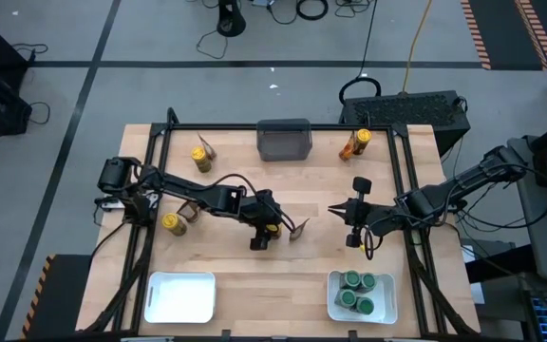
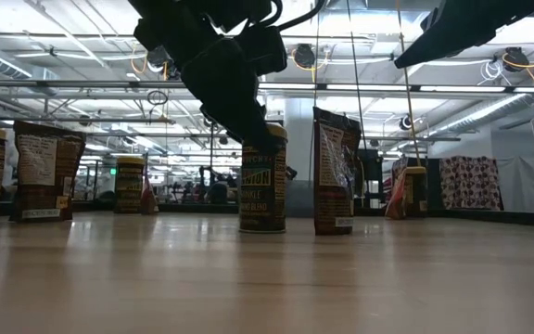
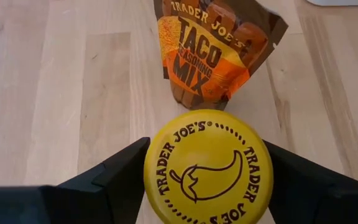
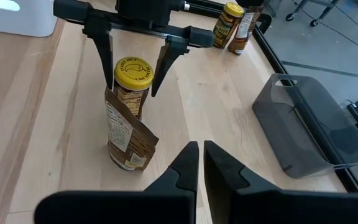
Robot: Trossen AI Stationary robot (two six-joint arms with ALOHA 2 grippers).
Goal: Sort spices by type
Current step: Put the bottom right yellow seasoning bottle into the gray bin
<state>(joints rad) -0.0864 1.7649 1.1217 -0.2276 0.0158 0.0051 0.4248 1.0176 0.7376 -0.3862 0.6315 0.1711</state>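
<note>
pale wood planks make up the bench (image 1: 254, 275), framed by black rails, with grey floor and cables all round it. near the middle, the left pincer (image 1: 266, 231) stands over a yellow jar (image 3: 205, 167), one finger on each side of the lid; the fingers (image 4: 107, 53) are spread and sit just beside the jar, with slight gaps showing in the right wrist view, so no firm grip is seen. a taco packet (image 3: 215, 53) stands upright just beside this jar, on the side toward the right arm. the right pincer (image 1: 334, 211) hangs near the packet with its fingers pressed together, holding nothing.

a white tray (image 1: 389, 313) at the front right holds several green jars (image 1: 359, 291). another white tray (image 1: 180, 296) lies at the front left. a grey bin (image 1: 284, 140) rests at the back centre. a second yellow jar with packet (image 1: 201, 156) stands at the back left, a third pair (image 1: 355, 143) at the back right, and a fourth pair (image 1: 175, 222) at the left, close under the left arm.
</note>
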